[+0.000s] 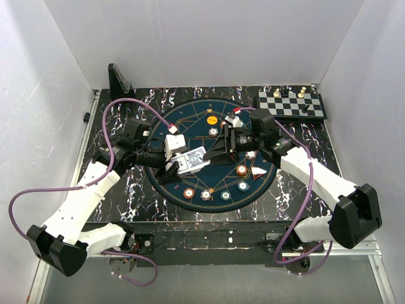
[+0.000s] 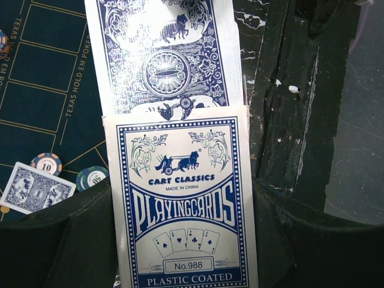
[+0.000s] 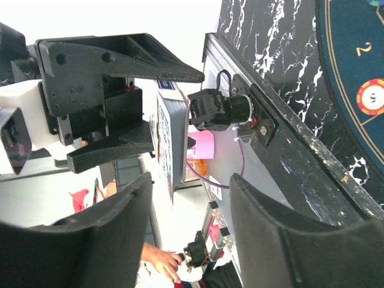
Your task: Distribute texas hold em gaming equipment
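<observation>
Right gripper comes to pull the cards out of their box over the table: the left gripper (image 1: 188,162) is clamped on a blue-and-white card box (image 2: 186,204), its two dark fingers (image 2: 57,240) pressed against the box's long sides. The box is open at its far end, and a stack of patterned playing cards (image 2: 165,54) sticks out of it, backs toward the wrist camera.

The box hangs above the round dark-blue mat (image 1: 190,126), near its centre. Its long axis runs along the left fingers, and from above its open end points to the right and slightly away, straight at the right gripper (image 3: 192,180). That gripper faces the box edge-on with its jaws apart and nothing between them. The protruding cards lie just ahead of its fingertips, but whether they touch cannot be told.

Below, a single card (image 2: 36,189) lies face down on the mat beside an orange chip (image 2: 47,163) and a teal chip (image 2: 91,177). More chips ring the near rim of the mat. A chessboard (image 1: 292,104) with pieces sits at the far right corner of the marbled table (image 1: 120,117).
</observation>
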Controlling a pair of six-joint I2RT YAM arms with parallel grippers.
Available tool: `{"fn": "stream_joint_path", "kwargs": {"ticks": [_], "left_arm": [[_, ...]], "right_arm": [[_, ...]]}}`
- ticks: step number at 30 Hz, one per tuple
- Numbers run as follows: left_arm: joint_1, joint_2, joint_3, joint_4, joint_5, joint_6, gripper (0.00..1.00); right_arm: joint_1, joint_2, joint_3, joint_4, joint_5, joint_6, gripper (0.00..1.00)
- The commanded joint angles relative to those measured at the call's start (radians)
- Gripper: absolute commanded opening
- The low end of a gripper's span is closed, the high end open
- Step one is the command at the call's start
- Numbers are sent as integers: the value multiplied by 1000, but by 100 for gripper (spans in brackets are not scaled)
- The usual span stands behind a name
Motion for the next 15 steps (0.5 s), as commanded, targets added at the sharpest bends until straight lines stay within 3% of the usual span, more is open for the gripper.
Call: {"fn": "stream_joint_path", "kwargs": {"ticks": [1,4,7,12,15], "left_arm": [[-2,-38,14,39,28,-4,3],[-2,-33,22,42,25,-9,3],[-2,-32,27,43,20,-8,3],[-2,-30,30,45,9,-9,2],[-2,-27,31,43,2,-6,3]], "right_arm": [[28,-12,9,105,5,43,68],[74,29,50,137,12,52,72],[118,88,90,166,13,75,70],[157,160,99,257,-1,148,53],[160,171,93,275,-6,168,37]]}}
